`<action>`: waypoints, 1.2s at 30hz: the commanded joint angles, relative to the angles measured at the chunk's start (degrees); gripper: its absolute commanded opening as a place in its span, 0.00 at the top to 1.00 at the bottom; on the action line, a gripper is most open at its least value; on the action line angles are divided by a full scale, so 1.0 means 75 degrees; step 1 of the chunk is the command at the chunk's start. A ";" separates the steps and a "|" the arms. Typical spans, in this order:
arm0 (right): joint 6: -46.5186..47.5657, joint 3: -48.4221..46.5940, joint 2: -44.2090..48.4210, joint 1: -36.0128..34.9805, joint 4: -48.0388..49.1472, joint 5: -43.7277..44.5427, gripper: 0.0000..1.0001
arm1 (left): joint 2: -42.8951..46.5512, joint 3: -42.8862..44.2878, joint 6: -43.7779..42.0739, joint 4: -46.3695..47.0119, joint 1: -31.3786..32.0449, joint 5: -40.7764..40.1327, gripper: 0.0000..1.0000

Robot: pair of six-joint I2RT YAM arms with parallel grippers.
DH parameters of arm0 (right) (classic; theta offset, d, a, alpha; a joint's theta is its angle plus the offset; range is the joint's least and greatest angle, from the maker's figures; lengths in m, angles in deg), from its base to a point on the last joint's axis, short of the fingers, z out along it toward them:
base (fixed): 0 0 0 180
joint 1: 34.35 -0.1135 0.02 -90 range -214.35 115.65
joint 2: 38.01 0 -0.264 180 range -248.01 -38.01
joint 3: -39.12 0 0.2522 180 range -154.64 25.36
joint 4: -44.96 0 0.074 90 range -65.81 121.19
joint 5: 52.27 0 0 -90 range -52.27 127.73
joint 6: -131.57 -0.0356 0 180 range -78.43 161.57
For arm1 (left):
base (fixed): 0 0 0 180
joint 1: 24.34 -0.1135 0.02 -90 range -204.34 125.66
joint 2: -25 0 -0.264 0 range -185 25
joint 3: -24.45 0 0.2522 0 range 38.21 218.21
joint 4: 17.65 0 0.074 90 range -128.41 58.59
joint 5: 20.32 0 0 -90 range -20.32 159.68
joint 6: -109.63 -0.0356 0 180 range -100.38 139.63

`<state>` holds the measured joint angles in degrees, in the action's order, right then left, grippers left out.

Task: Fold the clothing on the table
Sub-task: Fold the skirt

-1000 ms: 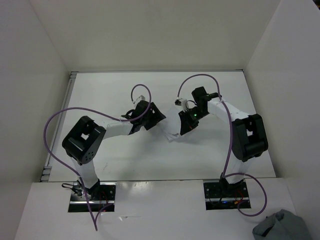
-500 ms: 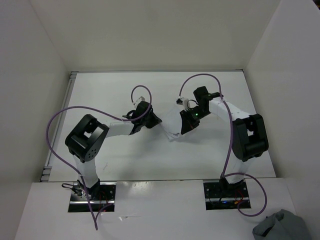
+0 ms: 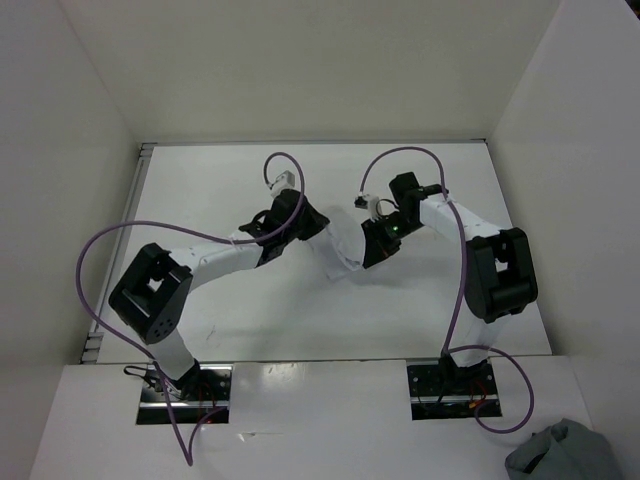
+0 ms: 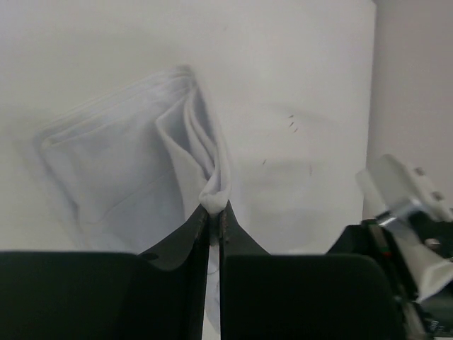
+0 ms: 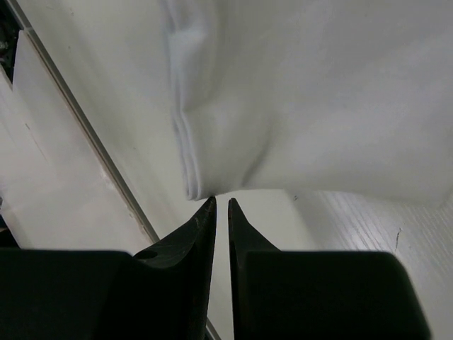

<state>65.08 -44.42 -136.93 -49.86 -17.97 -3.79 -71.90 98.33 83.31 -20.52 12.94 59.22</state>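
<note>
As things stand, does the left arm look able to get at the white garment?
Yes, it seems so: the left claw is shut on a bunched edge of the clothing, with nothing between them.

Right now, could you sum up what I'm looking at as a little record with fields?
clothing: white, layered in folds, held by the left gripper only, partly lifted off the table
left gripper: shut on a pinch of the clothing's edge
right gripper: nearly closed, empty, just short of a corner of the clothing
grey-blue bundle: off the table, near the right arm's base, untouched
</note>
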 commanded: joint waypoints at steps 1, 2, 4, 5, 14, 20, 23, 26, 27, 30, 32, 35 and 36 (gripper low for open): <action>0.0135 0.0034 -0.0147 0.0052 -0.0112 -0.0265 0.84 | 0.0276 0.0550 -0.0603 -0.0092 -0.0013 -0.0481 0.98; 0.0135 0.0034 -0.0229 0.0052 -0.0112 -0.0265 0.84 | 0.0195 0.0551 -0.0604 -0.0093 -0.0013 -0.0481 0.98; 0.0135 0.0034 -0.0299 0.0052 -0.0112 -0.0265 0.84 | 0.0089 0.0702 -0.0674 -0.0093 -0.0083 -0.0481 0.98; 0.0135 0.0034 -0.0300 0.0052 -0.0112 -0.0265 0.84 | -0.0039 0.0703 -0.0674 -0.0093 -0.0084 -0.0399 0.98; -0.0179 0.0279 0.0250 0.0204 0.0402 -0.0510 0.86 | -0.0322 0.1090 -0.1095 -0.0093 -0.0154 -0.0328 0.98; -0.0930 0.0937 0.1492 0.0275 0.1713 0.0144 0.77 | -0.0392 0.1675 -0.1541 -0.0012 -0.0154 -0.0328 0.97; -0.1199 0.1124 0.1938 0.0275 0.2077 0.0321 0.73 | -0.0661 0.2212 -0.1716 -0.0011 -0.0154 -0.0152 0.97; -0.1270 0.1194 0.2091 0.0345 0.2161 0.0403 0.73 | -0.0989 0.2565 -0.1787 -0.0186 -0.0223 0.0011 0.95; -0.1271 0.1194 0.2091 0.0415 0.2161 0.0403 0.73 | -0.1152 0.2740 -0.1788 -0.0187 -0.0224 0.0012 0.95; -0.1271 0.1194 0.1903 0.0486 0.2091 0.0403 0.73 | -0.1376 0.2836 -0.1788 -0.0187 -0.0305 0.0187 0.95; -0.1271 0.1194 0.1717 0.0578 0.2091 0.0403 0.73 | -0.1552 0.2836 -0.1788 -0.0187 -0.0306 0.0187 0.95; -0.1527 0.1194 0.1797 0.0579 0.2242 0.0786 0.52 | -0.1552 0.2766 -0.1788 -0.0187 -0.0377 0.0187 0.94; -0.1610 0.1194 0.1879 0.0579 0.2556 0.0975 0.41 | -0.1552 0.2766 -0.1788 -0.0187 -0.0377 0.0187 0.94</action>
<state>54.59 -35.90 -123.97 -45.92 -4.49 0.37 -83.59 117.65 71.17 -24.04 10.58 59.88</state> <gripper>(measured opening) 0.532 0.094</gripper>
